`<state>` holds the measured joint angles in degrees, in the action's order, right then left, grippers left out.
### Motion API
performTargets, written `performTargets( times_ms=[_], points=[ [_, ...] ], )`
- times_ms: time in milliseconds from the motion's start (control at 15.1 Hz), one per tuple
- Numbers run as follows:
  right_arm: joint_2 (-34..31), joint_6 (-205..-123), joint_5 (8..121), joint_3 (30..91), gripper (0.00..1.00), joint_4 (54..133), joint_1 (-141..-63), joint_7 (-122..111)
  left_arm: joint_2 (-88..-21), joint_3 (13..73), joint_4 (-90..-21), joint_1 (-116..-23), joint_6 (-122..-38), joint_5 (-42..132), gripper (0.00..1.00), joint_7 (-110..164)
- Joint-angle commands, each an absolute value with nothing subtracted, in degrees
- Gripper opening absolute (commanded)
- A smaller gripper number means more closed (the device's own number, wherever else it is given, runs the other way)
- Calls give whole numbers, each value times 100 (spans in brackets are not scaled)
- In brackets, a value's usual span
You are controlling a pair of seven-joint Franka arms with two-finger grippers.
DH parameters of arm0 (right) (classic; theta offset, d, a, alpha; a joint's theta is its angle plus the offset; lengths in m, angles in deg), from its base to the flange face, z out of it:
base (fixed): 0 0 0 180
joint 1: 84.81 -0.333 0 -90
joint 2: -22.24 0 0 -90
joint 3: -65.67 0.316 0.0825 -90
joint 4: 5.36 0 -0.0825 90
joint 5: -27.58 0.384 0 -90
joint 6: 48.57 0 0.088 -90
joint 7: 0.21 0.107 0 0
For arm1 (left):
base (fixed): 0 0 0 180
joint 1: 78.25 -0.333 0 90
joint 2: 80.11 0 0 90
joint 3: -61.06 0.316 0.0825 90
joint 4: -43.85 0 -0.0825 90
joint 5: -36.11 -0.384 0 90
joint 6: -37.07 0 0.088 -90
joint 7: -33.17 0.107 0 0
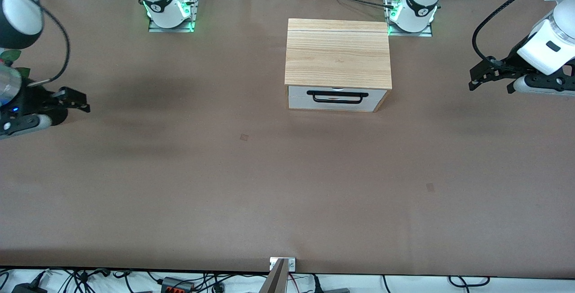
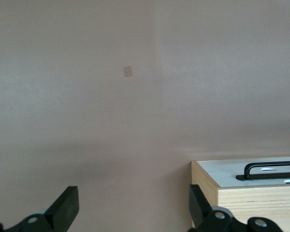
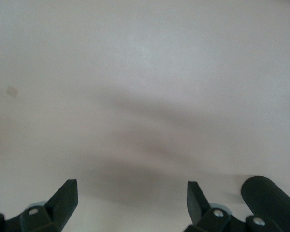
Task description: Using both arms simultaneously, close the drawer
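The light-wood box (image 1: pixel 338 52) stands at the middle of the table, close to the arms' bases. Its drawer (image 1: pixel 334 98) shows a white front panel with a black bar handle (image 1: pixel 337 97). The panel sits flush in the box and no interior shows. My left gripper (image 1: pixel 474 79) is open and empty, up over the table at the left arm's end, well apart from the box. The left wrist view shows its open gripper (image 2: pixel 133 203) with the drawer front (image 2: pixel 232 173) off to one side. My right gripper (image 1: pixel 78 100) is open and empty at the right arm's end; the right wrist view shows this gripper (image 3: pixel 132 198) over bare table.
The brown table (image 1: pixel 287 185) carries two small tape squares (image 1: pixel 244 137) (image 1: pixel 430 187). A metal bracket (image 1: pixel 282 264) sits at the edge nearest the front camera. The arm bases (image 1: pixel 170 12) (image 1: pixel 411 14) stand along the top edge, one right beside the box.
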<state>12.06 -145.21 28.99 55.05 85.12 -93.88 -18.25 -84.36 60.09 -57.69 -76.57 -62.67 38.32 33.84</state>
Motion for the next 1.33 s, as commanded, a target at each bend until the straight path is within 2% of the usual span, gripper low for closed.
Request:
performTargets(
  times_ms=[0, 1260],
  points=[
    [1767, -14938, 2653, 5513, 100, 9369, -9614, -1806, -8442, 5851, -5652, -7685, -5962, 3691, 100, 3361],
    [1741, -14745, 2521, 5513, 100, 8851, -9579, -1858, -8345, 5860, -5458, -7711, -5785, 3690, 100, 3335]
  ],
)
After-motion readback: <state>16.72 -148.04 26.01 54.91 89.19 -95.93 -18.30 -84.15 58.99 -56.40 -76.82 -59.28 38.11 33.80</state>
